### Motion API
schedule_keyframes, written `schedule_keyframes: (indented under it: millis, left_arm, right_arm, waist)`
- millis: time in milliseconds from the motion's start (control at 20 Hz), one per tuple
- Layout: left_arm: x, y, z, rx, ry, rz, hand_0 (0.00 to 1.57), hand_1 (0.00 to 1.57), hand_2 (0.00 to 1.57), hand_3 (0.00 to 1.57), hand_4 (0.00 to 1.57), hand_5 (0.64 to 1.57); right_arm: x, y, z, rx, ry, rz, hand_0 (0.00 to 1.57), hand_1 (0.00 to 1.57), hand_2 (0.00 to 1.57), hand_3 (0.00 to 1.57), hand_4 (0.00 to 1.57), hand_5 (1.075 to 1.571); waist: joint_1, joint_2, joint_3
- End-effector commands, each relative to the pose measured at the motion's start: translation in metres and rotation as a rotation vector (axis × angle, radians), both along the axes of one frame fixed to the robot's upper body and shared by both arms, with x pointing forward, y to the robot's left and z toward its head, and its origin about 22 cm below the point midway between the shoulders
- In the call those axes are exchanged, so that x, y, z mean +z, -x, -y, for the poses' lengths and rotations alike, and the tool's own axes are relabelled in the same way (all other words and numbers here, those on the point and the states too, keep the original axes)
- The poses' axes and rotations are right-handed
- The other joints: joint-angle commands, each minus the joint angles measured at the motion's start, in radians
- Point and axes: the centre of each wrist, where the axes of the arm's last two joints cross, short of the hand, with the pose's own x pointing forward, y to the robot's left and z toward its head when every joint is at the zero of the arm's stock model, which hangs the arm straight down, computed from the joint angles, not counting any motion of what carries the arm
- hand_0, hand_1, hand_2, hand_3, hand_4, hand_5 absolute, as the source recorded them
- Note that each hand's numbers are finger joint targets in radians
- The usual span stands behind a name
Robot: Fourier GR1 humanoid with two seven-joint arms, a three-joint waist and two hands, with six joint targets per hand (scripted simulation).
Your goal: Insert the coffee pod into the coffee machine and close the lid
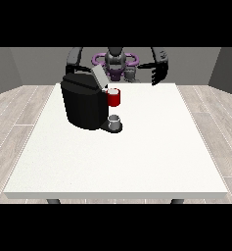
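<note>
Evidently, the lid [99, 76] is left raised so the coffee machine [83, 103] can be loaded, while the hand at the view's right [158, 74] is held above the bench [137, 157], fingers hanging relaxed and empty.

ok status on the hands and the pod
Hand at the view's right raised, fingers hanging open. Other hand partly hidden. Grey thing at coffee machine, lid up.

A: Can you see the hand at the view's left?

B: Partly, the coffee machine [83, 104] covers its fingers; the palm and thumb show above the machine.

A: And the grey thing [115, 120] at the machine's base?

B: Too small to tell whether it is the pod or a cup.

A: The counter [117, 162] legs?

B: Cut off by the lower band.
</note>
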Motion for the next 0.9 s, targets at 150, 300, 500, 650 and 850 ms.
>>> schedule_keyframes:
  millis: [150,300,500,650,850]
  left_arm:
    - [-0.069,0.089,-0.039,0.113,0.048,-0.224,0.0,0.0,0.0,0.0,0.23,1.571]
    - [-0.069,0.093,-0.037,0.123,0.069,-0.234,0.0,0.0,0.0,0.0,0.32,1.571]
    - [-0.072,0.106,-0.033,0.087,0.079,-0.221,0.0,0.0,0.0,0.0,0.34,1.571]
    - [-0.041,0.075,-0.038,0.087,0.072,-0.136,0.0,0.0,0.0,0.0,0.35,1.571]
    - [-0.045,0.089,-0.031,0.076,0.109,-0.023,0.0,0.0,0.0,0.0,0.13,1.571]
  right_arm:
    - [0.034,0.004,-0.063,0.154,0.032,0.015,0.0,0.0,0.0,0.0,0.2,1.571]
    - [0.052,0.002,-0.073,0.149,0.043,0.092,0.0,0.0,0.0,0.0,0.24,1.571]
    - [0.089,-0.012,-0.062,0.142,0.101,0.179,0.0,0.0,0.0,0.0,0.19,1.571]
    - [0.121,-0.018,-0.072,0.116,0.118,0.281,0.0,0.0,0.0,0.0,0.34,1.571]
    - [0.122,-0.018,-0.09,0.106,0.154,0.331,0.0,0.0,0.0,0.0,0.44,1.571]
  waist:
    - [-0.051,-0.195,0.0004]
    - [-0.023,-0.219,0.0014]
    - [0.019,-0.197,0.0019]
    - [0.013,-0.106,0.002]
    - [0.037,0.006,0.0018]
